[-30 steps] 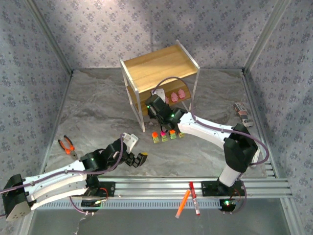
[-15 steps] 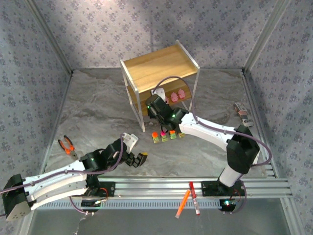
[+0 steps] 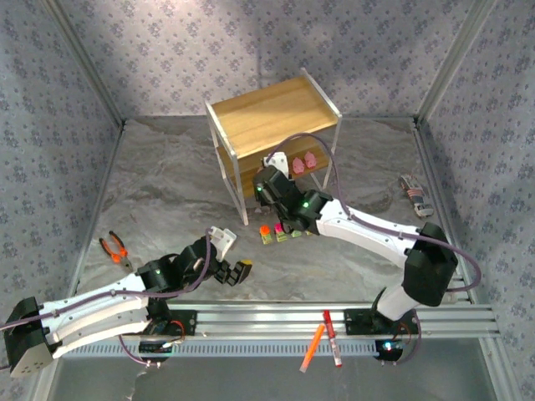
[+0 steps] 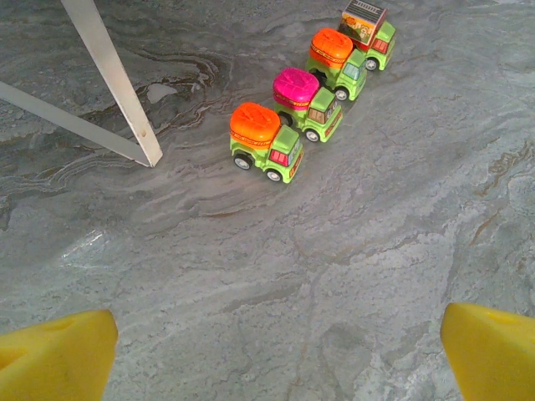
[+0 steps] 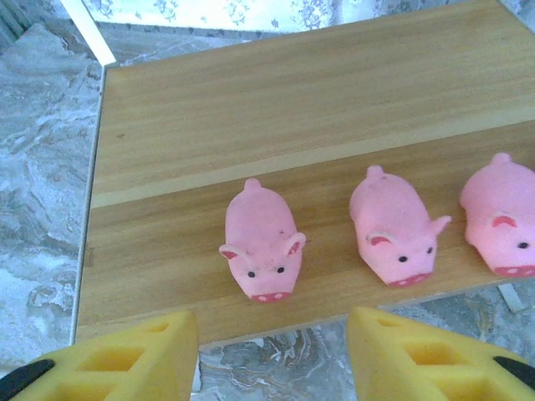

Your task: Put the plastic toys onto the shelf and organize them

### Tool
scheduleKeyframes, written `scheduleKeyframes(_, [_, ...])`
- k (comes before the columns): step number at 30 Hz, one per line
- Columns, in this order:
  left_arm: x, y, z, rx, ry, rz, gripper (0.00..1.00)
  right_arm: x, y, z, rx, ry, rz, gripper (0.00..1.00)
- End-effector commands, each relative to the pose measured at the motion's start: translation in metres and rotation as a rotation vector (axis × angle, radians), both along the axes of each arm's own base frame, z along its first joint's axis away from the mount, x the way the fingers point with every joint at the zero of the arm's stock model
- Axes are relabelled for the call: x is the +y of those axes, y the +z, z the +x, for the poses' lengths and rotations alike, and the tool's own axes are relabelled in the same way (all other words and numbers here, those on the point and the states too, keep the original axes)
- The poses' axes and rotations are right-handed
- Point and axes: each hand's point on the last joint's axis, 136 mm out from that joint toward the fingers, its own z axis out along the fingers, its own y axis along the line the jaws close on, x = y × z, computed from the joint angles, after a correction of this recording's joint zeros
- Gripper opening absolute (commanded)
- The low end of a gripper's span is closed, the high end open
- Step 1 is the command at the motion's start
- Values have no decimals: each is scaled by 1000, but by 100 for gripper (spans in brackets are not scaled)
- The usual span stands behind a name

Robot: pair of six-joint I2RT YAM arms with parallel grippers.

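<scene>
The pigs (image 5: 261, 242) are on the shelf (image 3: 276, 113). The right wrist view shows three of them in a line along the front edge of the lower board (image 5: 251, 109), snouts toward the camera. The right gripper (image 5: 266, 322) hangs just off that edge with its jaws apart and nothing between them; the nearest pig sits ahead of the gap, untouched. What looks left to do is the trucks (image 4: 305, 104). All four stand on the table (image 4: 334, 276), just in front of the shelf's front leg (image 4: 117, 83). They are parked side by side in a row that runs from near-left to far-right in the left wrist view. Each truck's long axis lies across that row, with the cab toward the near-right. The left gripper (image 4: 277, 322) faces them squarely, jaws spread wide and empty, with bare table between it and the nearest, orange-topped truck. In the top view the right gripper is at least as close, but it points into the shelf and its forearm lies over the far end of the row. The left arm therefore looks better placed for that first truck. Since the trucks sit diagonal to its jaw line, it would probably need a wrist turn to close across a truck's narrow sides.
</scene>
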Motion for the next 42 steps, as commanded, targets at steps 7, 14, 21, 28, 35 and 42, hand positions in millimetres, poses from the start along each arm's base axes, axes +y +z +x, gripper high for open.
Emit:
scheduleKeyframes(7, [-16, 18, -7, -5, -74, -60, 98, -29, -3, -23, 3, -46, -39, 53])
scheduleKeyframes(14, [-25, 21, -12, -10, -113, -87, 98, -56, -14, -46, 23, -58, -72, 54])
scheduleKeyframes(21, [-30, 24, -4, -74, -98, -57, 98, -89, -28, -65, 46, -84, -113, 56])
scheduleKeyframes(28, [-53, 22, 5, -111, -141, 12, 97, -121, -50, -79, 68, -143, -125, 61])
scheduleKeyframes(35, [-68, 10, 3, -90, -189, 21, 97, -146, -69, -90, 62, -188, -100, 72])
scheduleKeyframes(42, [-64, 14, 7, -115, -164, 16, 97, -148, -99, -91, 78, -137, -167, 77])
